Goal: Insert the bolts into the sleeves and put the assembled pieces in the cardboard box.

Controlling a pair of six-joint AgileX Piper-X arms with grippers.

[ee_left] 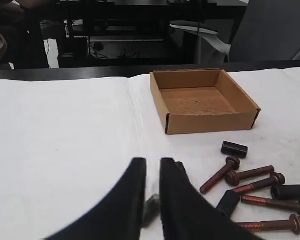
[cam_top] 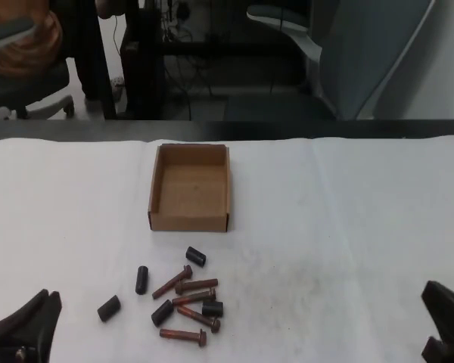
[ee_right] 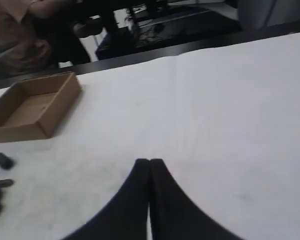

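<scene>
Five bolts (cam_top: 196, 286) and five sleeves (cam_top: 141, 280) are seen loose on the white cloth (cam_top: 348, 227), gathered in a cluster toward the near side of the bench. The bolts are laid at mixed angles. Two sleeves are lodged among them, just beside the shanks, and whether they touch cannot be told. One sleeve is set between the cluster and the box (cam_top: 157, 193). Two more are placed off to the cluster's left.

The box is stood open-topped beyond the parts, nearer the far edge of the cloth, and its floor is seen bare.

The left gripper (ee_left: 152, 162) is held low at the near left corner, near the leftmost sleeve. Its fingers (ee_left: 132, 200) are parted by a narrow gap and nothing is gripped. Through that gap a sleeve is glimpsed lying on the cloth.

The right gripper (ee_right: 150, 161) is held at the near right corner, well apart from the parts, over plain cloth. Its fingers (ee_right: 132, 205) are pressed together with nothing between them.
</scene>
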